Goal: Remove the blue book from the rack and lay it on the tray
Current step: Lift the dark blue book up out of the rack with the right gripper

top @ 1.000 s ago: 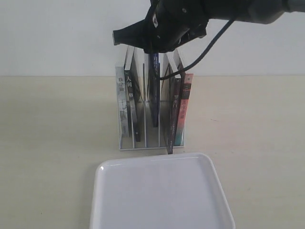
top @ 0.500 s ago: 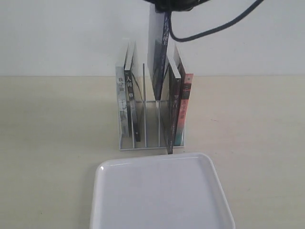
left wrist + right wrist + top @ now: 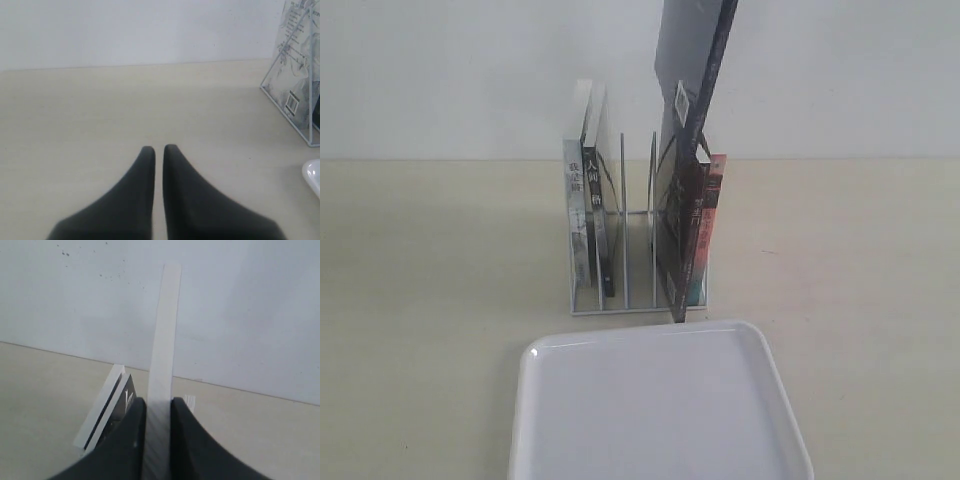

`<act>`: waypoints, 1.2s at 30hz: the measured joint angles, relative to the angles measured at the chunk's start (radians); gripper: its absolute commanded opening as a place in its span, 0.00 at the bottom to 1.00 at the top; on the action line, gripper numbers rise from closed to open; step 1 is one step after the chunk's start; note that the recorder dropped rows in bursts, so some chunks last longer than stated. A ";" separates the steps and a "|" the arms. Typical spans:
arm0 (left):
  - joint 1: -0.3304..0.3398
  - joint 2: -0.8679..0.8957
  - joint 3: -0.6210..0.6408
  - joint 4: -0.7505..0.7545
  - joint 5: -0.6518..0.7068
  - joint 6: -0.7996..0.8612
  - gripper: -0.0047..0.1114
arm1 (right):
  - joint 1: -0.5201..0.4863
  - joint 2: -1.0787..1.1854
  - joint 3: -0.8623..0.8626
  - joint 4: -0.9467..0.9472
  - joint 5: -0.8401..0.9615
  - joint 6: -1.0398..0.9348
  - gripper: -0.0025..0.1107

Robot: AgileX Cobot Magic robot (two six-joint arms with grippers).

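Dark-blue paperback book (image 3: pixel 695 60) sits higher than half a second ago, tilted above white wire rack (image 3: pixel 623 230) | right gripper (image 3: pixel 157 407) clamped on its page edge | left gripper (image 3: pixel 159 150) nearly together, empty | extraction about done; white plastic tray (image 3: pixel 640 335) awaits

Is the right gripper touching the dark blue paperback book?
Touching. In the right wrist view, the right gripper has its black jaws pressed on both sides of the dark blue paperback book, whose pale page edge rises between them without a gap.
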 measured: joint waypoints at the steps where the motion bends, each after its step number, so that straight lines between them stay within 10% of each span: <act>1: 0.000 0.000 0.000 0.000 0.000 0.000 0.08 | 0.000 -0.012 0.000 0.004 0.007 -0.007 0.05; 19: 0.000 0.000 0.000 0.000 0.000 0.000 0.08 | 0.024 -0.193 0.000 0.111 0.148 -0.105 0.02; 36: 0.000 0.000 0.000 0.000 0.000 0.000 0.08 | 0.421 -0.242 0.032 -0.120 0.460 0.102 0.02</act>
